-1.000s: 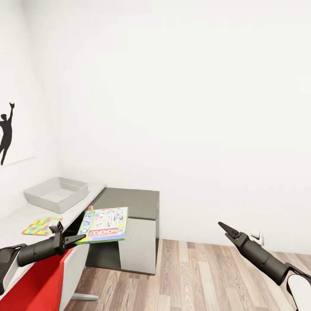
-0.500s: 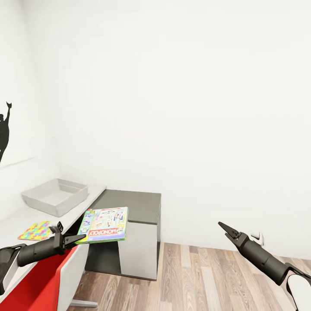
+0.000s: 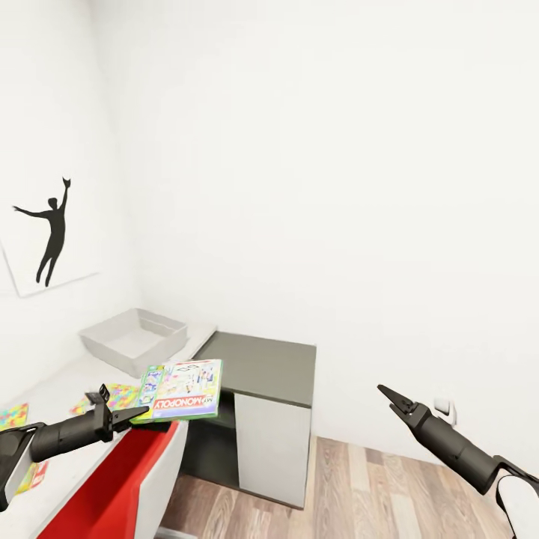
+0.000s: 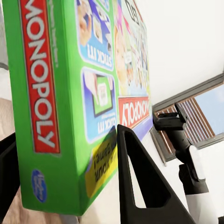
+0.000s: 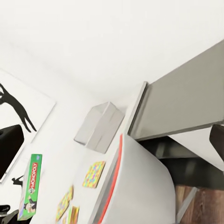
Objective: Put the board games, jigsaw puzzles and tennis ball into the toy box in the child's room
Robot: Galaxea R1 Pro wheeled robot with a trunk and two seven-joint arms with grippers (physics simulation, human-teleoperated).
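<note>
The left claw (image 3: 123, 414) is closed on a green Monopoly board game (image 3: 180, 389), held flat above the table (image 3: 71, 468) front edge. The toy box (image 3: 135, 341) sits at the far end of the table, w/ jigsaw puzzles (image 3: 112, 395) nearer on the top. The right claw (image 3: 389, 397) is in the air, open & empty.

Evenly and brightly lit with soft, diffuse light, near-blown white walls (image 3: 337, 150), faint shadows under the cabinet (image 3: 258, 419), soft simulator rendering with some blur.
</note>
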